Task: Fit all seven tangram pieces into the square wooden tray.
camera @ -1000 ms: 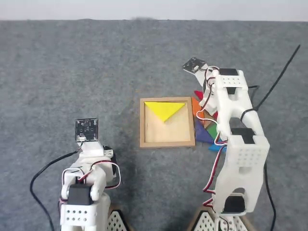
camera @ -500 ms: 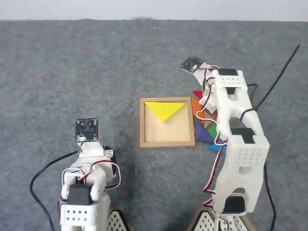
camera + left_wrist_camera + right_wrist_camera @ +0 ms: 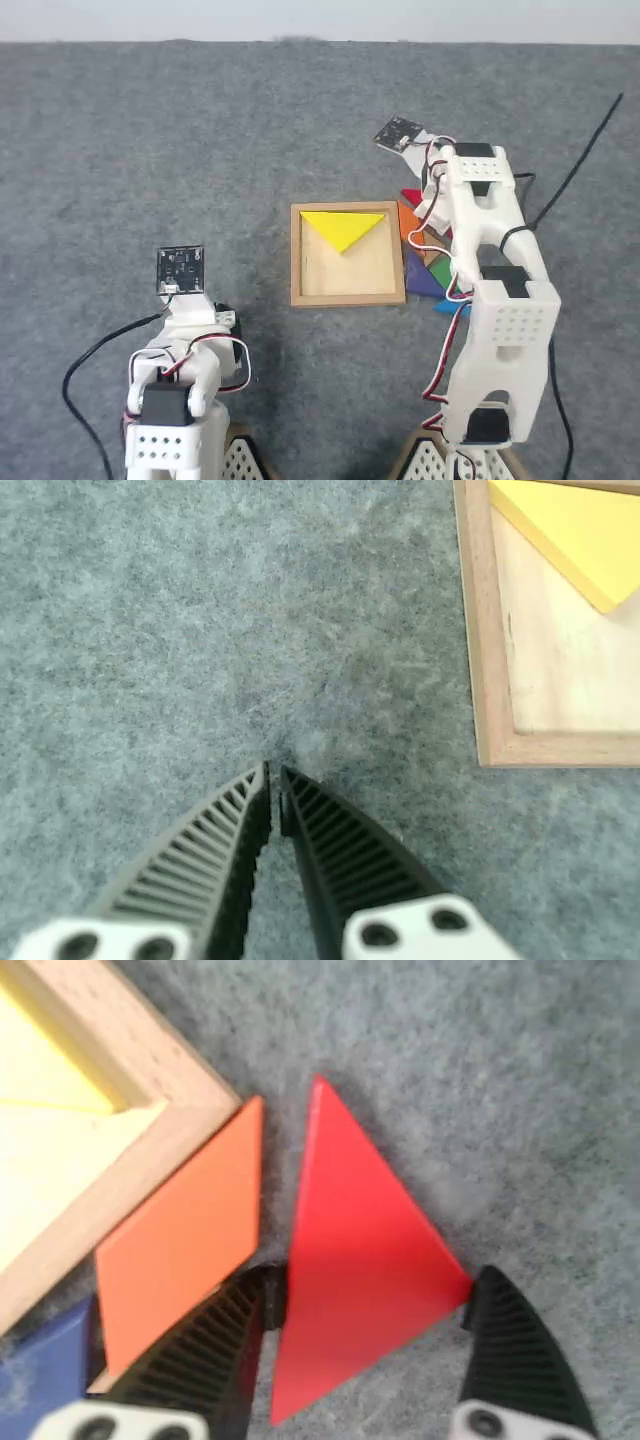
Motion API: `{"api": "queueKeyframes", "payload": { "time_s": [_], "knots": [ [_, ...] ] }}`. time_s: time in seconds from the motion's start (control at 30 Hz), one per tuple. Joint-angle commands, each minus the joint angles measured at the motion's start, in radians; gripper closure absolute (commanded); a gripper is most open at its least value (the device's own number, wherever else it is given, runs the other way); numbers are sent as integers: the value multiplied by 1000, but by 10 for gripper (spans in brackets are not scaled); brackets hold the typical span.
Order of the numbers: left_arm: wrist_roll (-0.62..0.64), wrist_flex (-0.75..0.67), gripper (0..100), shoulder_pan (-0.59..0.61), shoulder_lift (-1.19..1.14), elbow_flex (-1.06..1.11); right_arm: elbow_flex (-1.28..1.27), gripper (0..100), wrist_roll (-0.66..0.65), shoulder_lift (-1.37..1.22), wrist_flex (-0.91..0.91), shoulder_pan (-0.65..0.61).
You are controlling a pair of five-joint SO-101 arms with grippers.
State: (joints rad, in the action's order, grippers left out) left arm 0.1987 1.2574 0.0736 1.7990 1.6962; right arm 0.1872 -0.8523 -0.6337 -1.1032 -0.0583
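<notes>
High view: the square wooden tray point(image 3: 347, 297) sits mid-way across the grey tabletop point(image 3: 150, 130), with a yellow triangle piece point(image 3: 342, 228) against its far edge; left wrist view: the left gripper point(image 3: 273, 773) hangs left of the tray, fingers clenched on nothing; right wrist view: the right gripper point(image 3: 375, 1282) has its fingers closed on a red triangle piece point(image 3: 350, 1250); an orange parallelogram piece point(image 3: 185, 1250) lies between that and the tray.

**Yellow triangle in tray, arm over loose pieces**

A yellow triangle point(image 3: 342, 228) lies against the far edge of the square wooden tray point(image 3: 348, 298) on the grey carpet point(image 3: 150, 130). The right arm point(image 3: 487, 230) extends over the red piece point(image 3: 411, 196), orange piece point(image 3: 404, 222) and purple piece point(image 3: 420, 280) just right of the tray. The left arm point(image 3: 180, 375) sits folded, near left.
</notes>
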Motion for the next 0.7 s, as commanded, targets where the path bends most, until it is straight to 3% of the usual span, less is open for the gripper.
{"api": "queueKeyframes", "payload": {
  "time_s": [0.0,0.23,0.67],
  "knots": [
    [-15,5,986,6,20,-13,28,809,-6,-2,-5,27],
    [-15,5,986,6,20,-13,23,812,61,136,-84,68],
    [-15,5,986,6,20,-13,23,805,124,401,-265,18]
  ]
}}
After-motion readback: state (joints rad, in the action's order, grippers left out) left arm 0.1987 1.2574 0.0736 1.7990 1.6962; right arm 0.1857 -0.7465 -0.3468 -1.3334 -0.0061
